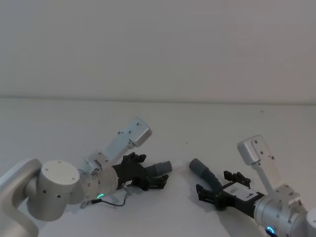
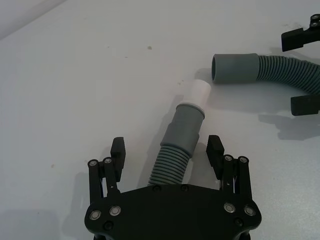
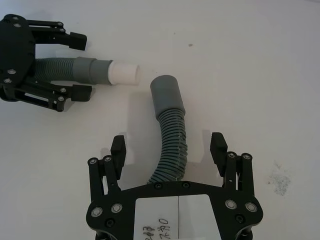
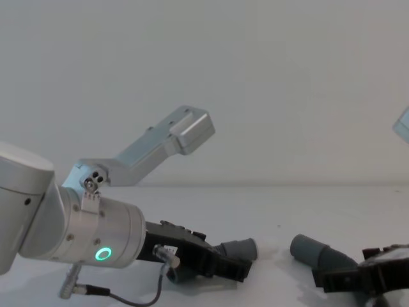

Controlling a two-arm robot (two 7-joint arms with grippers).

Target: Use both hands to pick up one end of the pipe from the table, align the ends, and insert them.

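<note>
My left claw (image 2: 166, 150) stands wide, a finger on either side of the ribbed stretch of the shorter piece (image 2: 178, 137), not pressing it. My right claw (image 3: 168, 145) is just as wide, astride the ribs of the longer piece (image 3: 171, 132). Both pieces lie flat on the counter (image 1: 74, 128), toward its near edge, each running out ahead of its own claw. The whitish tip (image 2: 200, 93) sits just beside the mouth of the wider cuff (image 3: 166, 94), apart from it. Their axes meet at an angle rather than in line. I judge both grips come first, then a turn to line them up. The counter is plain white, and a pale wall (image 1: 158, 44) rises beyond its far edge.
</note>
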